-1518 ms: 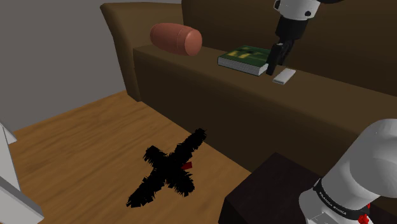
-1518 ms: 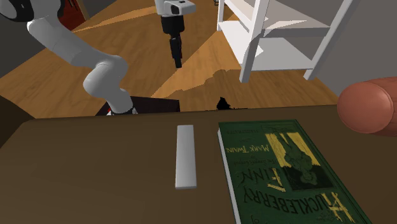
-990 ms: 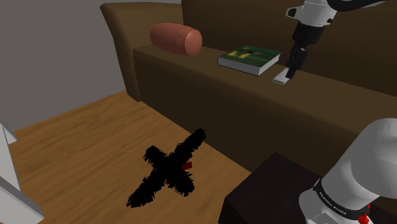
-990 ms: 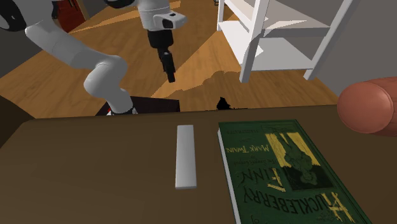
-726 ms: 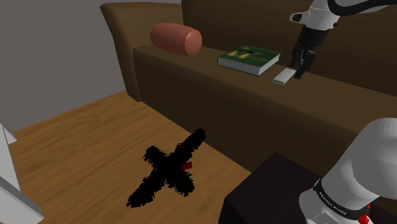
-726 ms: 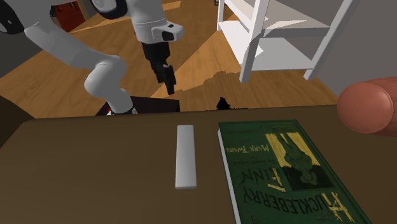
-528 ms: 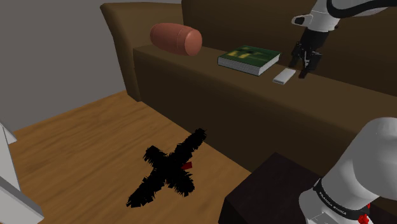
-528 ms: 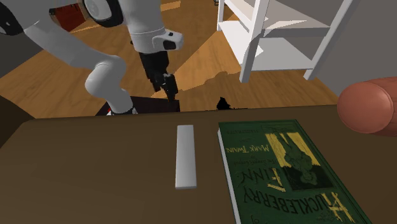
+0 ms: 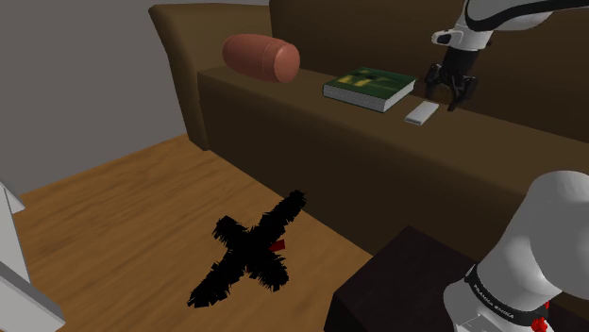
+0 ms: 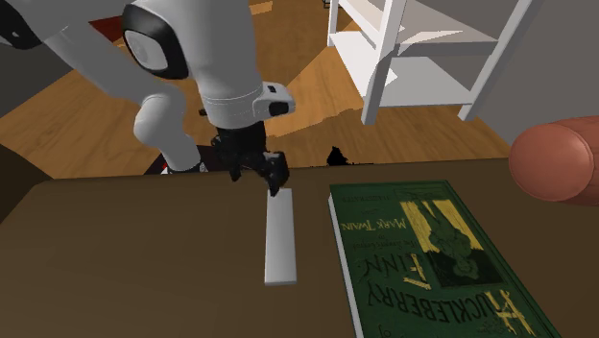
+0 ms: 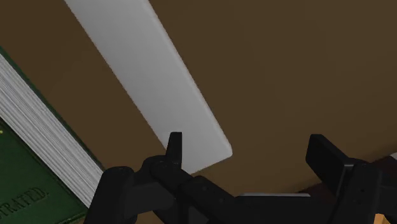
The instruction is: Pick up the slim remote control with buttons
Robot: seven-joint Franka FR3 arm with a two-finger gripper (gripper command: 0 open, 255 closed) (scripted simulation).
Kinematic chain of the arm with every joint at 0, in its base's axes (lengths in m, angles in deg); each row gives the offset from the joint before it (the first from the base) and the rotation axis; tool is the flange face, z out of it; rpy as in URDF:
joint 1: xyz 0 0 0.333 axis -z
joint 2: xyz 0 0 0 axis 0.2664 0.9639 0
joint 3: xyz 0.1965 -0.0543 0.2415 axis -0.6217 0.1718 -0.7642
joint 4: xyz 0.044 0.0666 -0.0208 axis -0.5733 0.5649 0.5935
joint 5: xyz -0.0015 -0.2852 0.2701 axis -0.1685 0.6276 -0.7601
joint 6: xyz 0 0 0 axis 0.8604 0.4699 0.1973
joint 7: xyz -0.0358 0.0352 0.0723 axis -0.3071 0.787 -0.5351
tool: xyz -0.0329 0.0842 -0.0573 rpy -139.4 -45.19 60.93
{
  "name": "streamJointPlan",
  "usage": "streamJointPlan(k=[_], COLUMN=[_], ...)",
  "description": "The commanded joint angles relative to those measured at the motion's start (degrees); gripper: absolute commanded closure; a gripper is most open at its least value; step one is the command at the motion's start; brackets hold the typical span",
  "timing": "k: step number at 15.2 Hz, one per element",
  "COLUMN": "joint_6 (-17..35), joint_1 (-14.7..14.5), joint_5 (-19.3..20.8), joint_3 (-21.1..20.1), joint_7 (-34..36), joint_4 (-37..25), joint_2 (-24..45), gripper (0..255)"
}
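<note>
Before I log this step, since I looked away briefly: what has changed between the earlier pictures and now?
The arm swung across and came down, bringing the jaws from well above the couch seat to just over the remote's end nearest the stand, and the jaws went from shut to open. Nothing is held yet. The remote, green book and reddish cushion stayed put.

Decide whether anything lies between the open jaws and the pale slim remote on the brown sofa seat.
Nothing visible does. The jaws hang open close above one end of the remote; the green book lies beside it, not between.
</note>
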Motion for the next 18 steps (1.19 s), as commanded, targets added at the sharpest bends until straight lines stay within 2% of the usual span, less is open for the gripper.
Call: streamJointPlan(k=[1, 3, 6, 15, 16, 18], joint_6=[1.3, 2.5, 3.9, 9.9, 9.9, 9.9], joint_1=[-3.8, -8.0, -14.6, -14.8, -14.8, -14.8], joint_5=[-1.3, -4.2, -12.1, -14.7, -14.7, -14.7], joint_3=[5.3, 11.2, 21.1, 22.9, 22.9, 22.9], joint_7=[-8.9, -17.9, -32.5, -34.5, -34.5, -34.5], joint_4=[-3.7, -7.7, -13.6, -9.0, -9.1, -9.1], joint_2=[4.9, 10.5, 21.2, 24.1, 24.2, 24.2], gripper=[0, 0, 0, 0, 255, 255])
